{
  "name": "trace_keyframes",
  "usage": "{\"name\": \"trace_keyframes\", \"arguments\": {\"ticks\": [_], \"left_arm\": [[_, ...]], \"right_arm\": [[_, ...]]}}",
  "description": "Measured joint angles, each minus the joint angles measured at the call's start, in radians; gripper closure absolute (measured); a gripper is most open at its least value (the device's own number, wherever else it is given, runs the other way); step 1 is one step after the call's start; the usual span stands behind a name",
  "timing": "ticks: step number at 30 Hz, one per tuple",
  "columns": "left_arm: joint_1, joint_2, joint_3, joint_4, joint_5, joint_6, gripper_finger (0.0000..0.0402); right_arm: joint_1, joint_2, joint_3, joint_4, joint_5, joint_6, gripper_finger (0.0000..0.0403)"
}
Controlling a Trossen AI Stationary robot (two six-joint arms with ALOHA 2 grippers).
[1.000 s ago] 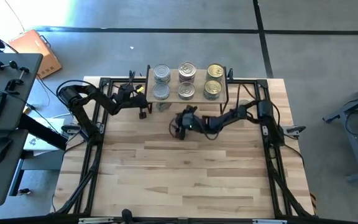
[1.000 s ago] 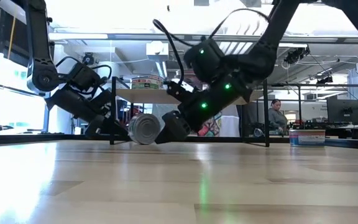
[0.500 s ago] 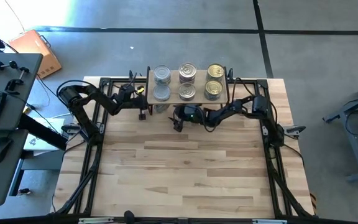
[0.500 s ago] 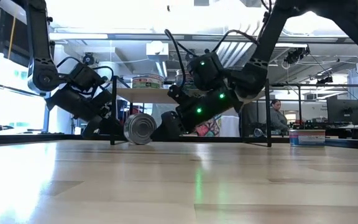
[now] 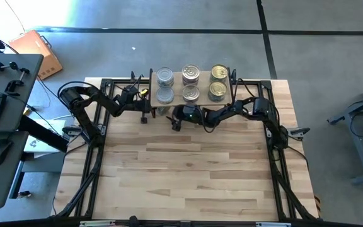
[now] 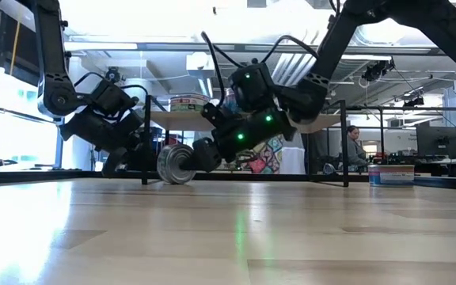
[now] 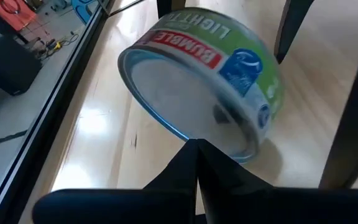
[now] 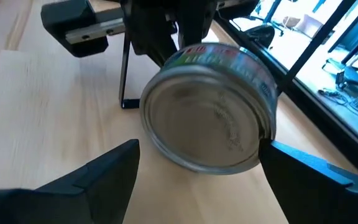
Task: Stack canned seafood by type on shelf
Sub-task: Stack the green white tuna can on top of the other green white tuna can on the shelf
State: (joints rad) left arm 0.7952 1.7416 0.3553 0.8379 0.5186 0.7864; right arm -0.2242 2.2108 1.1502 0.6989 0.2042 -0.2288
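Observation:
A tin of canned seafood (image 8: pixel 210 118) with a green label and plain silver ends stands tilted on its rim on the tabletop, under the left end of the shelf (image 5: pixel 203 88). My left gripper (image 7: pixel 196 144) is shut at one flat end of it. My right gripper (image 8: pixel 201 152) is open at the other end, one finger on each side of the tin. In the low view the tin (image 6: pixel 176 162) stands between the two grippers. Several tins (image 5: pixel 190 74) stand in two rows of three on the shelf. My left gripper has its shut fingertips (image 7: pixel 197 152) against the tin's flat end near the lower rim (image 7: pixel 219 146), coming slanting down from the table's left. The tin stays tilted with its rim on the table. My right gripper's fingers flank the tin's wall (image 8: pixel 263 118); whether one finger (image 8: pixel 291 158) touches it I cannot tell.
The shelf's thin black legs (image 7: pixel 288 28) stand close beside the tin, and the board (image 6: pixel 188 119) hangs low over it. Black frame rails run along the table's left and right edges (image 5: pixel 96 145). The wide near part of the tabletop (image 5: pixel 181 176) lies bare.
My right gripper has moved toward the table's far edge and left, in under the shelf, bringing its open fingers around the tin. The tin has shifted a little toward my left gripper and turned on its rim. My left gripper has rolled slightly in place.

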Motion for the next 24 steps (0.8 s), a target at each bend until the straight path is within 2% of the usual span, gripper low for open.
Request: {"name": "trace_keyframes", "arguments": {"ticks": [5,10,17,20,24], "left_arm": [[0.0,0.0,0.0,0.002,0.001,-0.001,0.0401],[0.0,0.0,0.0,0.003,0.001,-0.002,0.0401],[0.001,-0.001,0.001,0.008,0.033,0.001,0.0401],[0.001,-0.001,0.001,0.007,0.034,0.002,0.0401],[0.001,-0.001,0.001,0.01,0.066,0.014,0.0401]], "right_arm": [[0.0,0.0,0.013,-0.008,-0.011,-0.02,0.008],[0.009,0.0,0.014,-0.01,-0.066,-0.05,0.008],[0.059,0.0,0.014,-0.022,-0.067,-0.104,0.008],[0.079,0.0,0.014,-0.023,-0.024,-0.102,0.008],[0.093,0.0,0.014,-0.041,0.091,-0.086,0.008]]}}
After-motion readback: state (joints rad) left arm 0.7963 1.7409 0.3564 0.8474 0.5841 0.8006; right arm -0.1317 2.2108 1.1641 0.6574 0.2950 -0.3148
